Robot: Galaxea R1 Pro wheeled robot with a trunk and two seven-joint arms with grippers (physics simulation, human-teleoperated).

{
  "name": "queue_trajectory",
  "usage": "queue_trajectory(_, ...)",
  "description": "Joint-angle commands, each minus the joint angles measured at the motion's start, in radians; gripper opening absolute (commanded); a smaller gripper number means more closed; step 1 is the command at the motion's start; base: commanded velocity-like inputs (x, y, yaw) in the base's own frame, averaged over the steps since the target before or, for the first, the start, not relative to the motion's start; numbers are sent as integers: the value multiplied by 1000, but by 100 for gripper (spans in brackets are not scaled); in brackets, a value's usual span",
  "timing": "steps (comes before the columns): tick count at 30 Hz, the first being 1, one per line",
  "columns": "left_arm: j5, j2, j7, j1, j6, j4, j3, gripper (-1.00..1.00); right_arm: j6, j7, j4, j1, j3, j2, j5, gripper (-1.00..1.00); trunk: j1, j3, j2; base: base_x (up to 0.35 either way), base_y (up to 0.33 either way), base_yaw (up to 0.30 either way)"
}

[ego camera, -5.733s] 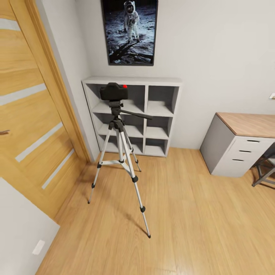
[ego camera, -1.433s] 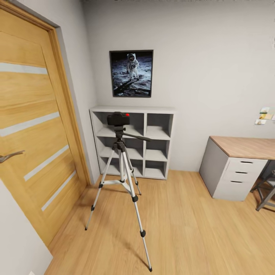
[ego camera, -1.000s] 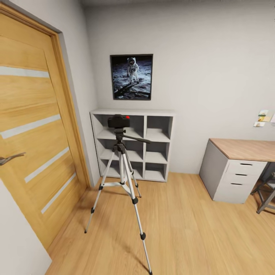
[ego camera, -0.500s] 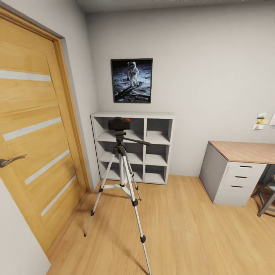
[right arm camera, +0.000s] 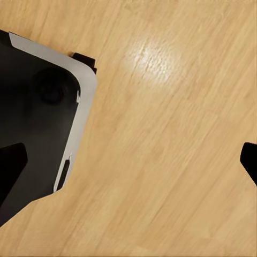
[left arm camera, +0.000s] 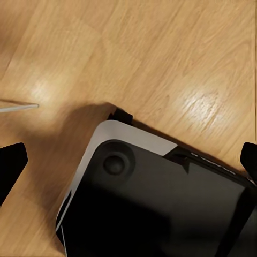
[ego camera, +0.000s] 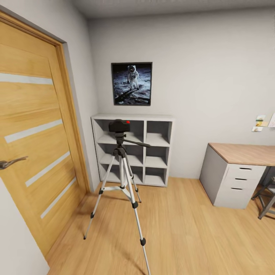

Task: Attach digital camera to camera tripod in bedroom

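Bedroom walls [ego camera: 214, 76] and ceiling take up more of your head view than a moment ago; the camera has tilted up and pulled back, so everything sits lower and smaller while nothing in the room has moved. Your door [ego camera: 34, 145] runs along the left, the wood floor [ego camera: 191, 229] spreads below, and the desk [ego camera: 236, 168] stands at the right. Against the far wall is the white shelf [ego camera: 133, 149], with the astronaut poster [ego camera: 131, 84] above it. Your tripod [ego camera: 122, 179] stands on the floor in front of the shelf, legs spread, just as before. On its head sits the camera [ego camera: 119, 125], red button up. In both wrist views you look down at floor and the robot's base [left arm camera: 160, 203]: the left gripper [left arm camera: 128, 160] has its fingertips far apart at the picture's edges, holding nothing, and the right gripper [right arm camera: 128, 160] is spread the same way.
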Motion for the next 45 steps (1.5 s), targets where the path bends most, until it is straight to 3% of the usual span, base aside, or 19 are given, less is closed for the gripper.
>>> queue_trajectory(1,7,-1,5,0,3,-3,-9,100,-6,1,3,-1,2,0,3,100,0,1,-1,0,0,0)
queue_trajectory(7,4,-5,5,0,2,-4,-8,100,-10,-2,3,-1,-4,0,-11,100,0,9,-1,0,0,0)
queue_trajectory(13,2,-3,7,0,-28,4,-13,100,-15,-5,3,-1,-6,-3,-106,100,0,16,-1,0,0,0)
queue_trajectory(15,1,-1,8,0,-68,7,-13,100,-17,-5,3,-1,-6,-4,-148,100,0,19,-1,0,0,0)
queue_trajectory(18,0,0,10,0,-117,9,-14,100,-18,-5,3,-1,-6,-3,-181,100,0,23,-1,0,0,0)
queue_trajectory(28,1,17,11,0,-155,12,-14,100,-18,-5,3,-1,-5,-1,-201,100,0,38,-1,0,0,0)
queue_trajectory(45,1,19,10,0,-158,11,-15,100,-20,-6,3,-1,-5,1,-202,100,0,63,-1,0,0,0)
